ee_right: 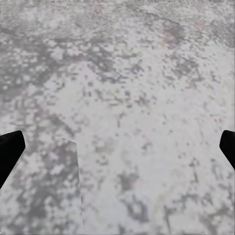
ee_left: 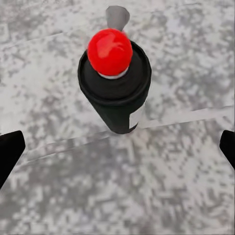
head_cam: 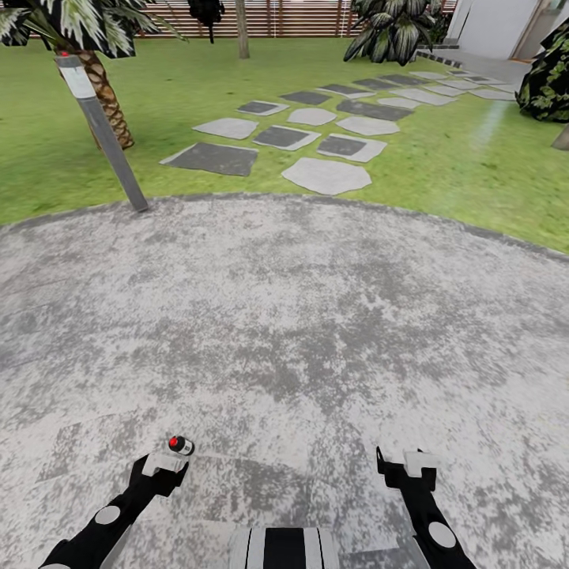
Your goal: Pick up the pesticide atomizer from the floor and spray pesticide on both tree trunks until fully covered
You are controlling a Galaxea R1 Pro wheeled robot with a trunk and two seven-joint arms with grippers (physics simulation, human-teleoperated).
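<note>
- The pesticide atomizer [head_cam: 180, 445] sits on the grey paved floor [head_cam: 284, 316] at about 7 o'clock in the head view, just beyond the left end effector [head_cam: 164, 463] and apart from it as far as I can tell.
- In the left wrist view the pesticide atomizer [ee_left: 115, 81] lies ahead, centred between the two dark finger tips [ee_left: 10, 149] at the frame's edges. The left end effector is spread wide and holds nothing.
- The right end effector [head_cam: 405, 461], at about 5 o'clock, is likewise released and empty, with bare floor [ee_right: 117, 98] under it.
- Handling, as a judgement: the bottle looks small, rigid and light, so it should lift easily, but the smooth round body could roll or tip at a touch. The dark cylinder below the red top looks like the best place to close on, squarely from both sides, leaving the red top free for spraying.
- The wrist view shows the red cap, the white label patch and how the fingers straddle the bottle. The head view shows what it cannot: the lawn [head_cam: 237, 87], stepping stones [head_cam: 325, 175], a palm [head_cam: 107, 95] at 11 o'clock and a slender trunk [head_cam: 242, 28] by the fence [head_cam: 276, 17] at 12 o'clock.
</note>
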